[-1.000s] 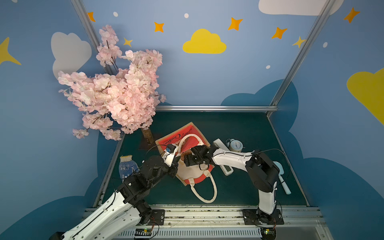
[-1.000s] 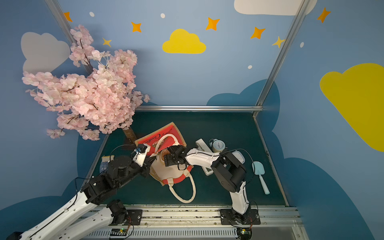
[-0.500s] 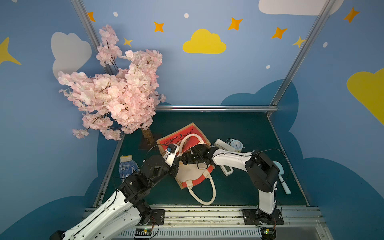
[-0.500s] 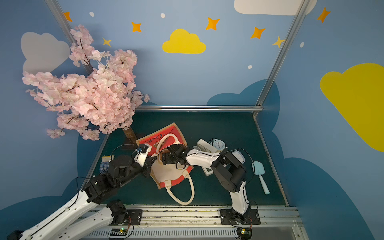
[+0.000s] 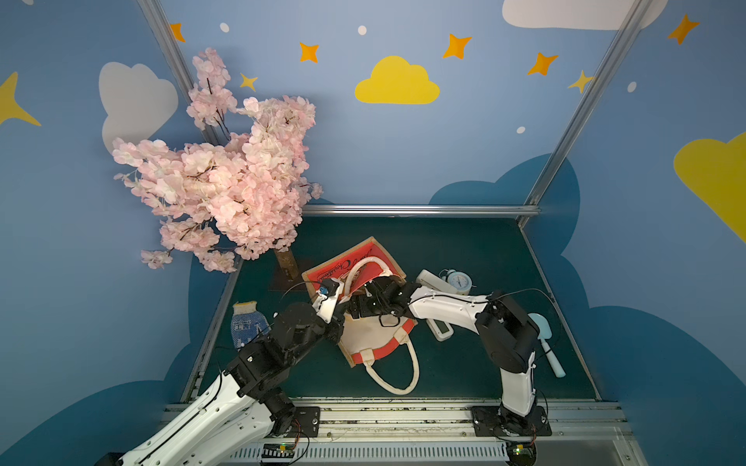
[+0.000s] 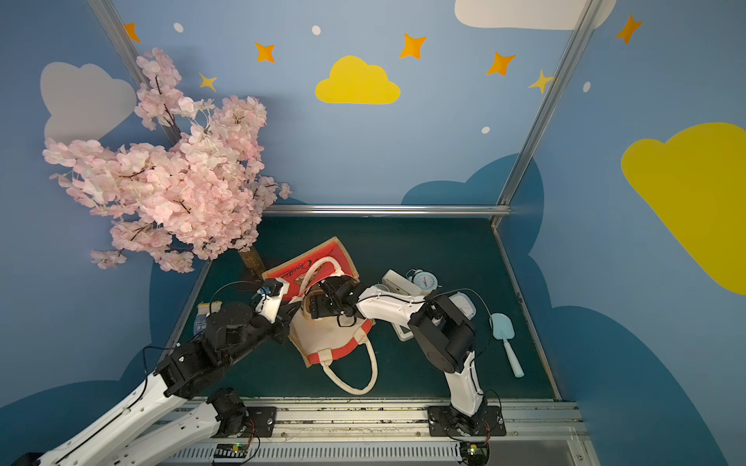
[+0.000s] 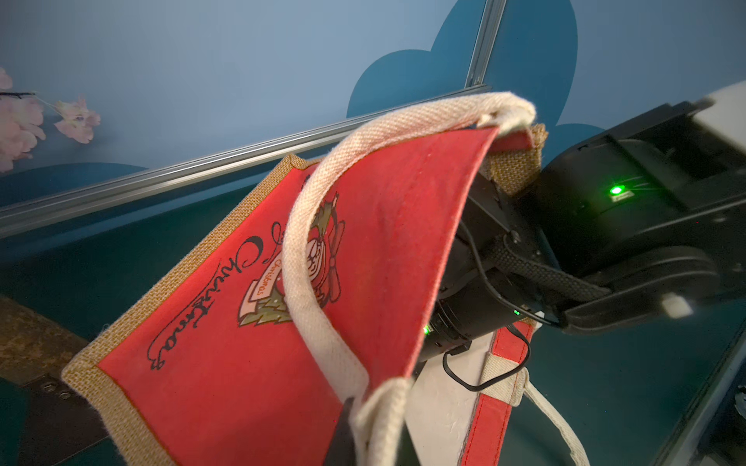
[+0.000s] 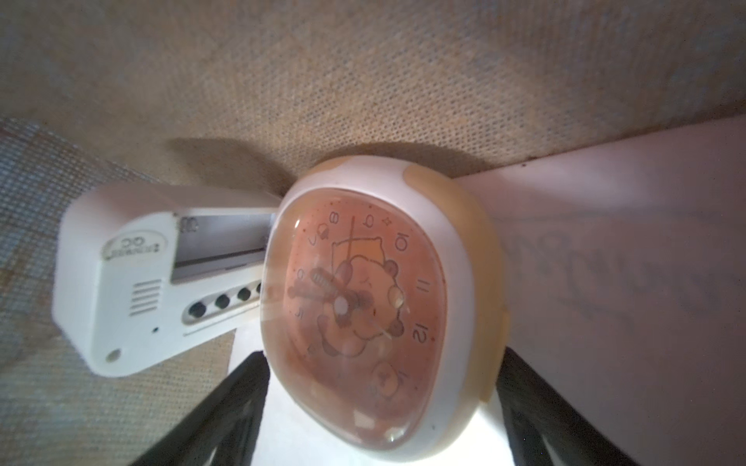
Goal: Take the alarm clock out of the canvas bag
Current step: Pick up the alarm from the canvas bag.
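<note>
left gripper (image 7: 363,427) clenched on bag (image 7: 242,383) rim, holds red face up to prop mouth open; right gripper (image 8: 383,355) inside, jaws spread straddling clock (image 8: 363,298) at centre of right wrist view, looks unclamped

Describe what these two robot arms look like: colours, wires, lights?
The left arm and right arm have smooth white shells between chunky black joints, with thin black cables looping alongside. Each stands on a black plate bolted to a silver rail. The right gripper's fingers are slim and black; a green light glows on that arm's wrist.
</note>
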`<action>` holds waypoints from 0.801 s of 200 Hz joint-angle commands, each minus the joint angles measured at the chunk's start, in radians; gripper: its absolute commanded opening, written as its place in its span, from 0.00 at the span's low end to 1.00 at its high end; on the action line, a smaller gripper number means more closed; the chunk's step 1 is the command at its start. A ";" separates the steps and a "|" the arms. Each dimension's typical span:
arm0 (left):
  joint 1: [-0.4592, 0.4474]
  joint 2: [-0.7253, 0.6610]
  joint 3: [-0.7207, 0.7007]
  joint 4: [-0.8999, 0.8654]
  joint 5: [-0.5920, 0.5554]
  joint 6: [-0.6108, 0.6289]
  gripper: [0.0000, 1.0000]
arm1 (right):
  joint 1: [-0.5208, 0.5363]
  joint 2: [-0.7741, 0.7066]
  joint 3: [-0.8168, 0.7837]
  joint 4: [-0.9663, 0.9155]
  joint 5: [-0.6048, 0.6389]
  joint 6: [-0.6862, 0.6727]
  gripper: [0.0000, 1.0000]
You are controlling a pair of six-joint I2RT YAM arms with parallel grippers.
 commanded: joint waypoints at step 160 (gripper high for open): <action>-0.022 -0.010 -0.039 0.019 0.052 -0.019 0.10 | -0.012 0.068 -0.047 0.223 -0.178 0.189 0.87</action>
